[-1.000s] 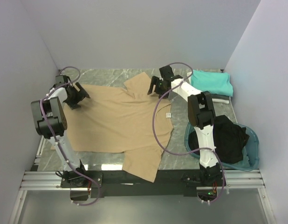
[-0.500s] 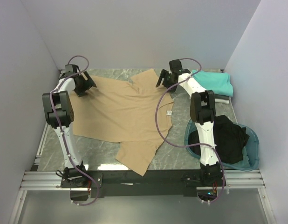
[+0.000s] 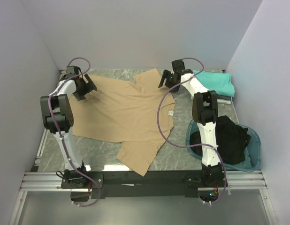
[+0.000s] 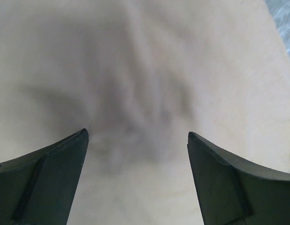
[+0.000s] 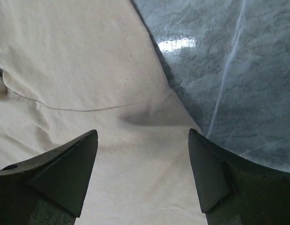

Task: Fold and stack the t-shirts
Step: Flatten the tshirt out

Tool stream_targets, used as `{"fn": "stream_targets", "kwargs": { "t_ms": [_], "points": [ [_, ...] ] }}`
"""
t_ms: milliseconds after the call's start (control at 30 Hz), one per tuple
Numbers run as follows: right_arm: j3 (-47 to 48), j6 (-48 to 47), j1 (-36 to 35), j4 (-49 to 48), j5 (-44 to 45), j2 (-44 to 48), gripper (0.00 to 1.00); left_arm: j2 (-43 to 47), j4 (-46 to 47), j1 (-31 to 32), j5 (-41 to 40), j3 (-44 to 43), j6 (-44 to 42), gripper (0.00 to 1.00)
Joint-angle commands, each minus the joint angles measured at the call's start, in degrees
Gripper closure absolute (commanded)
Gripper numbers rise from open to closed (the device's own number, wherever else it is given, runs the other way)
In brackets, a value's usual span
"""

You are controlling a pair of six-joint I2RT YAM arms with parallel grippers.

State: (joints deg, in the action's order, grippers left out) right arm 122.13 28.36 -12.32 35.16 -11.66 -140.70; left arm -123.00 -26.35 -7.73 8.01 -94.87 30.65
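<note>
A tan t-shirt (image 3: 126, 115) lies spread over the grey marble table (image 3: 180, 157), its white neck label (image 3: 170, 114) at the right and one sleeve hanging toward the front edge. My left gripper (image 3: 85, 88) is open over the shirt's far left corner; tan cloth (image 4: 135, 93) fills the left wrist view between the fingers. My right gripper (image 3: 165, 80) is open over the far right sleeve; the right wrist view shows the cloth (image 5: 88, 70) and its edge against bare table (image 5: 229, 70). A folded teal t-shirt (image 3: 213, 83) lies at the far right. A black t-shirt (image 3: 229, 138) sits in the basin.
A round teal plastic basin (image 3: 255, 140) stands at the right front. Grey cloth (image 3: 225, 99) shows under the teal shirt. Walls close in the table on the left, back and right. Purple cables loop from both arms.
A second ago both grippers were nearer the middle; they moved toward the back, dragging the tan shirt back. In the last half second little moved.
</note>
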Motion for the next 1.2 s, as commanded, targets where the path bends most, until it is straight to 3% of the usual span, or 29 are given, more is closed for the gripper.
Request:
{"fn": "stream_targets", "kwargs": {
  "t_ms": [0,200,333,567,800,1167],
  "points": [
    [-1.7,-2.6,0.2,-1.6,-0.5,3.6,0.16,11.3,-0.6,0.0,-5.6,3.3,0.5,0.05],
    [-5.1,-5.2,-0.8,-1.7,-1.1,6.8,0.16,26.4,-0.3,-3.5,-13.5,15.9,2.7,0.04],
    [-11.6,-6.1,-2.7,-3.0,0.3,12.1,0.17,32.4,0.2,-8.7,-14.0,27.1,3.2,0.05],
    [-24.8,-8.5,-9.9,-4.9,6.4,25.5,0.17,39.9,0.8,-15.5,-16.4,37.9,-1.0,0.08],
    [-34.7,-6.8,-14.5,-6.4,6.1,30.7,0.17,43.4,2.3,-22.1,-18.5,44.0,-1.6,0.24],
    [-38.3,-4.8,-16.1,-7.8,4.8,31.7,0.18,40.2,3.8,-23.0,-22.6,45.7,-1.9,0.46]
  ]
}}
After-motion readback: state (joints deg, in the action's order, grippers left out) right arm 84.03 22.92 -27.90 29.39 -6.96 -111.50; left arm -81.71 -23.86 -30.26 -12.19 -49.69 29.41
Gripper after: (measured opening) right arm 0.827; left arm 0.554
